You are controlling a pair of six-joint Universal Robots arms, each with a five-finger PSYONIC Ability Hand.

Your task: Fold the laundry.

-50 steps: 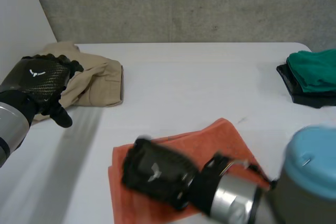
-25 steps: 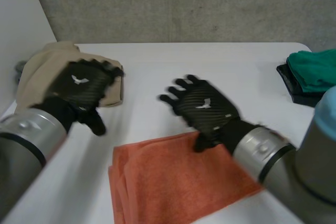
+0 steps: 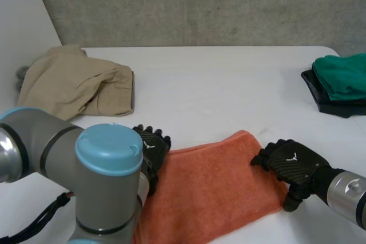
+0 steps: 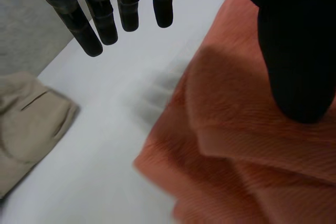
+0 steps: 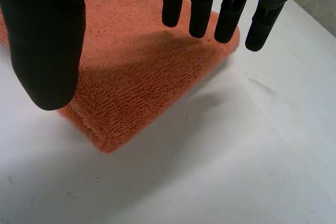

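While my left hand (image 3: 150, 151) hangs spread over one towel (image 3: 211, 190) end, my right hand (image 3: 293, 163) hangs spread over the other.

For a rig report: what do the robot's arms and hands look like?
The left hand and right hand are black with weave-patterned backs and a small white mark. The left arm is grey with a light-blue cap; the right wrist is silvery.
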